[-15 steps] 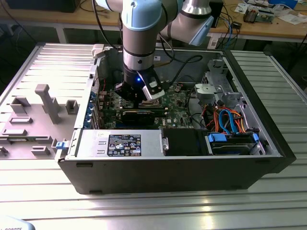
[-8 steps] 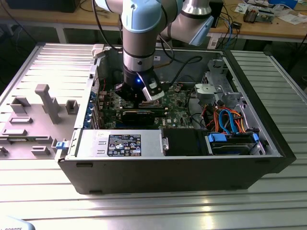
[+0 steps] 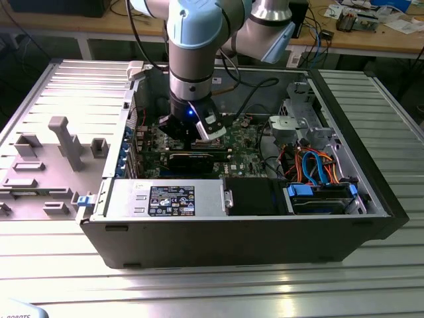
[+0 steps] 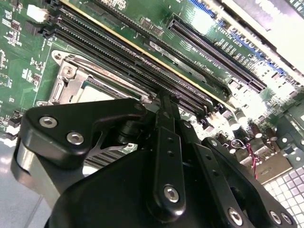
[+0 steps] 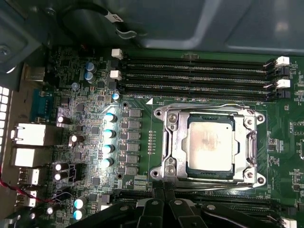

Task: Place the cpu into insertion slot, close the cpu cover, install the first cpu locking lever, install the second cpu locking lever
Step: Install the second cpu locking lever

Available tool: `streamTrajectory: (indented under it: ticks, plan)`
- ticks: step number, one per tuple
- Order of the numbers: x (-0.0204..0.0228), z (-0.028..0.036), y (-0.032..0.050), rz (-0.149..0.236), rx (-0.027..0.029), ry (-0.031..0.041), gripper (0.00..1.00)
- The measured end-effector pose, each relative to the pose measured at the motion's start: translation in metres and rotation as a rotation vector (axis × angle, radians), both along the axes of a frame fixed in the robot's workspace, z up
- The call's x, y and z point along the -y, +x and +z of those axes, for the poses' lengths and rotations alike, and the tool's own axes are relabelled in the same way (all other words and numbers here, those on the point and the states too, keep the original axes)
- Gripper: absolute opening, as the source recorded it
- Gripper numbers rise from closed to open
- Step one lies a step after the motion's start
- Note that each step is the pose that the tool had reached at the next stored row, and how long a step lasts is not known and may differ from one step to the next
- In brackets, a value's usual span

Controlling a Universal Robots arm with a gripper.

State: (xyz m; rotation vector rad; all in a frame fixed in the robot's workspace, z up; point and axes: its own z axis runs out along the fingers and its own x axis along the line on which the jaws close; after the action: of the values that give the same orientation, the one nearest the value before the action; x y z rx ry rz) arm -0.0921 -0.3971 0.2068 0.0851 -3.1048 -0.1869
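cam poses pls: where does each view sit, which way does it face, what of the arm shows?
Exterior view: off the arm, above the open computer case, looking down; arm and gripper over the motherboard.
First wrist view: on the arm, facing the cpu under the cpu cover; gripper linkage at the edge.
Second wrist view: behind the gripper linkage, low across the memory slots.
Both wrist views share socket and slots.
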Motion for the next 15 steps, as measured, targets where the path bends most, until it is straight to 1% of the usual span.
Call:
streamTrajectory:
  ticks: [5,8,11,14,15]
  plan:
    - [-0.0003,-0.0017,0.0000,0.000,0.0000,0.0108,0.11]
    - [-0.0005,-0.0021,0.0000,0.000,-0.0002,0.0157,0.11]
    - [-0.0007,-0.0016,-0.0001,0.000,0.0003,0.0193,0.11]
    - [-0.0007,0.0002,-0.0006,0.000,0.0001,0.0200,0.11]
    - [-0.0006,0.0004,-0.0009,0.000,-0.0001,0.0235,0.11]
